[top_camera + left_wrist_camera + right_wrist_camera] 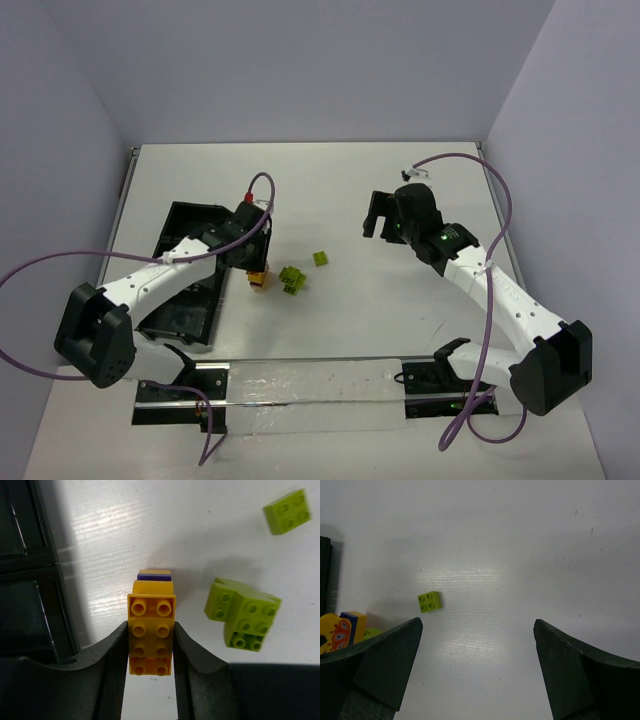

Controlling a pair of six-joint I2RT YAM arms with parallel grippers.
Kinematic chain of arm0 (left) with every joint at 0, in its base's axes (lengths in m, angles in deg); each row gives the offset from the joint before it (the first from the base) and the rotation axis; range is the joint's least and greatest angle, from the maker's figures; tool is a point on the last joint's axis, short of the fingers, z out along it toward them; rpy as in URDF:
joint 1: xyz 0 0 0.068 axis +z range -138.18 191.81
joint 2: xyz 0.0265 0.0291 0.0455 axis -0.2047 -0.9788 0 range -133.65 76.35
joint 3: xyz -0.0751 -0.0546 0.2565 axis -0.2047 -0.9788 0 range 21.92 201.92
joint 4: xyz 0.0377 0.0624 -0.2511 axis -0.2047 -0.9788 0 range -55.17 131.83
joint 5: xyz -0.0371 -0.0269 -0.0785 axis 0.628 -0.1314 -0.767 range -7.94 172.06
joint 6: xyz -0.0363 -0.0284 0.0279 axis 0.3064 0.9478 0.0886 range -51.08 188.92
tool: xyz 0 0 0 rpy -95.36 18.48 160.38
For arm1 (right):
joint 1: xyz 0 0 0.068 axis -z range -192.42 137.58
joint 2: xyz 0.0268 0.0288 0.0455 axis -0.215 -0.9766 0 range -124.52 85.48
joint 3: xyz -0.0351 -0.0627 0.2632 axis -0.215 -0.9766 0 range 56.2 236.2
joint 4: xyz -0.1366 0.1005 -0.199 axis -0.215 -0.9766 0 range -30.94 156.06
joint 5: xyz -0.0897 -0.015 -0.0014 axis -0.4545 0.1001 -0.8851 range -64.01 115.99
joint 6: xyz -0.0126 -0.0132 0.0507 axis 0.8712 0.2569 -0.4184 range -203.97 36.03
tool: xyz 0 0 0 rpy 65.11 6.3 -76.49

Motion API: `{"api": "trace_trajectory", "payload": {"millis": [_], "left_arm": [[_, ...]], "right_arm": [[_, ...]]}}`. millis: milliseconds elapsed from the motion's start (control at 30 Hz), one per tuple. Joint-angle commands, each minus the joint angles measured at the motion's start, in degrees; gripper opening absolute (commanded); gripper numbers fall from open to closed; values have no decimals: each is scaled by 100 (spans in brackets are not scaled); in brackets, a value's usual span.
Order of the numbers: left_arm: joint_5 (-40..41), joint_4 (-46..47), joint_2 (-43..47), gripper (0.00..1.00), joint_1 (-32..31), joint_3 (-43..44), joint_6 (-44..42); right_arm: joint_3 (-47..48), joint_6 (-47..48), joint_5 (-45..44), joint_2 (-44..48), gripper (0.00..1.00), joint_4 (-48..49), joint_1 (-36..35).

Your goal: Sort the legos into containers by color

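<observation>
In the left wrist view an orange-yellow lego stack (151, 630) lies studs-up between my left gripper's (150, 652) fingers, and both pads press its sides. A blue-purple lego (154, 575) is stuck at the stack's far end. A lime-green clump (245, 612) lies to the right, with a single green lego (287, 511) beyond it. The containers, a black tray (185, 225), sit just left of the left gripper (255, 268). My right gripper (380, 215) hovers open over bare table, right of the single green lego (429, 601).
The green clump (293, 279) and the single green lego (320, 258) lie in the table's middle between the arms. A white strip with black brackets (310, 385) runs along the near edge. Purple cables loop off both arms. Walls close in the table.
</observation>
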Motion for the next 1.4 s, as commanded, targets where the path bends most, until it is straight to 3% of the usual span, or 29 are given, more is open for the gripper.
{"api": "trace_trajectory", "payload": {"millis": [0,233,433,567,700,933,1100,1233,1367], "left_arm": [[-758,2,558,0,118,805,34],[-3425,660,1288,0,1228,1457,132],[-5072,1784,1312,0,1851,1456,775],[-6145,3082,1224,0,2091,1049,1557],[-6528,3942,1186,0,2119,784,2032],[-6693,4282,1064,0,2127,672,2241],[-6755,4390,1055,0,2119,550,2252],[-6781,4490,1058,0,2119,429,2311],[-6770,4482,996,0,2125,428,2272]], "right_arm": [[252,153,439,137,100,139,-61],[148,569,3519,535,100,1376,-54],[329,592,4873,310,100,2072,-9],[367,-40,5610,40,100,3188,33],[485,-540,5920,-353,100,4026,43],[560,-1274,6255,-1041,100,5093,51],[491,-2573,6623,-1624,99,6868,35],[566,-2921,6670,-1848,92,7303,18],[613,-3032,6705,-1946,78,7440,-7]]}}
